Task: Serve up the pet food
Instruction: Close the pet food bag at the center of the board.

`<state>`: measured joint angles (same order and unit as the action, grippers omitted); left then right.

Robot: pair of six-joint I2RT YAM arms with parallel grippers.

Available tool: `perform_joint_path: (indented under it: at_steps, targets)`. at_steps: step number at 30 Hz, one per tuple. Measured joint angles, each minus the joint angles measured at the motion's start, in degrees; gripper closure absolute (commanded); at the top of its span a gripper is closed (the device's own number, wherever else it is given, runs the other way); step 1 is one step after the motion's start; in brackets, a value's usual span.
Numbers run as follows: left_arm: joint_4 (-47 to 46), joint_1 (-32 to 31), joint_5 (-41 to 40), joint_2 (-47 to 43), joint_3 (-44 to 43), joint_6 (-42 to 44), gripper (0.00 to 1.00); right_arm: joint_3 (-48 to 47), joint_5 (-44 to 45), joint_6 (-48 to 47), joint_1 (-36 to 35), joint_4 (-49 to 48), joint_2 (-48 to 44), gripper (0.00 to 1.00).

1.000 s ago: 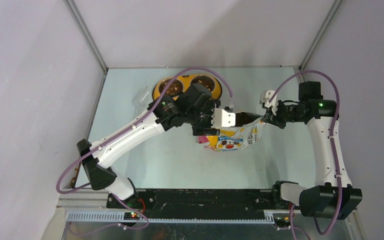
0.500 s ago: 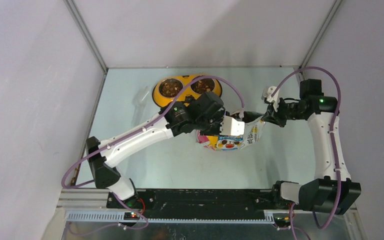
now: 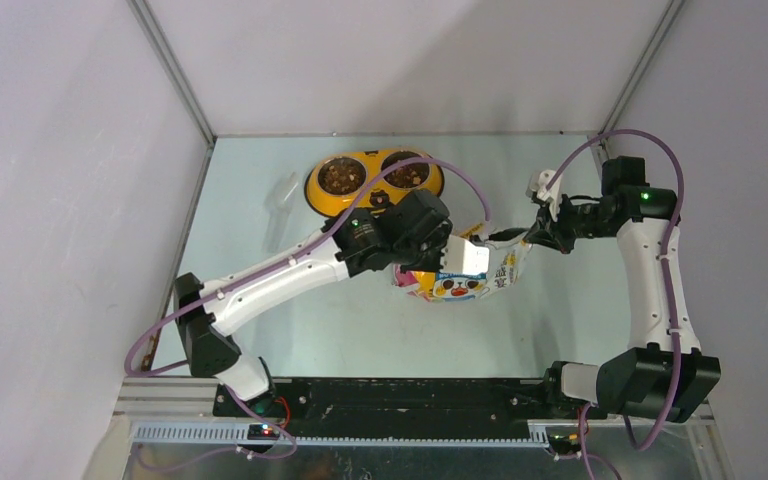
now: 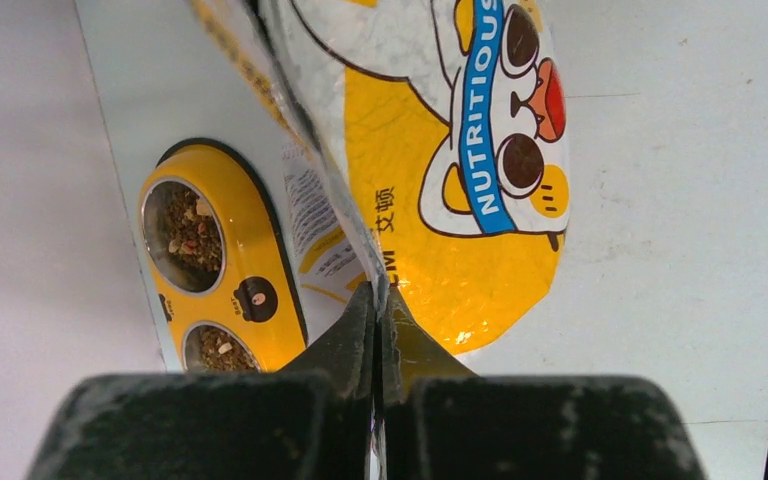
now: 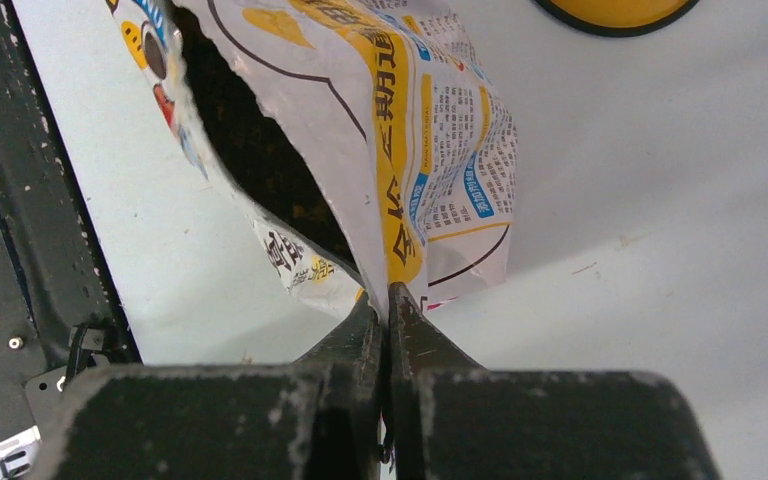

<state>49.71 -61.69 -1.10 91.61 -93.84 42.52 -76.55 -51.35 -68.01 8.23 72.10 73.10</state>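
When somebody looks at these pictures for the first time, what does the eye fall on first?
The yellow-white foil bag stands out in the middle of the table, pinched at its edge by the left gripper on one side and the right gripper on the other. Behind it, at the far side, lies the yellow double bowl, with brown kibble in both halves.

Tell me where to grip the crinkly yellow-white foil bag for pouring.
Pinch the flat mouth rim at its two ends, one tool from each side. The crinkly yellow-white foil bag is soft with a gaping mouth, so thin edges should clamp best; the left tool and right tool are each shut on one.
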Motion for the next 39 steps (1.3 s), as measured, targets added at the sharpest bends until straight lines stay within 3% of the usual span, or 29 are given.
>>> perform_joint_path:
  at_steps: [7, 12, 16, 26, 32, 39]
  targets:
    - [-0.70, 8.13, 9.84, -0.24, -0.46, -2.84, 1.00, -1.03, -0.42, -4.81, -0.04, 2.49, -0.04, 0.98]
    - [-0.09, 11.85, 14.10, -0.24, -0.79, -4.17, 1.00, -1.07, 0.22, -7.15, -1.95, 4.09, -1.64, 0.70]
    - [1.07, 12.44, 16.17, -0.24, -0.81, -5.07, 1.00, -0.09, 2.56, -6.40, -5.60, 0.28, -6.51, 0.58]
    - [2.32, 12.52, 17.84, -0.22, -1.31, -6.14, 1.00, 6.99, 4.50, -1.62, -16.41, -12.66, -16.44, 0.53]
    - [2.38, 12.59, 17.90, -0.20, -1.31, -6.19, 1.00, 13.60, 7.04, -2.10, -18.40, -17.35, -18.80, 0.53]
    - [2.75, 12.59, 17.88, -0.13, -1.53, -6.47, 1.00, 14.62, 9.31, -1.95, -18.78, -20.74, -19.65, 0.51]
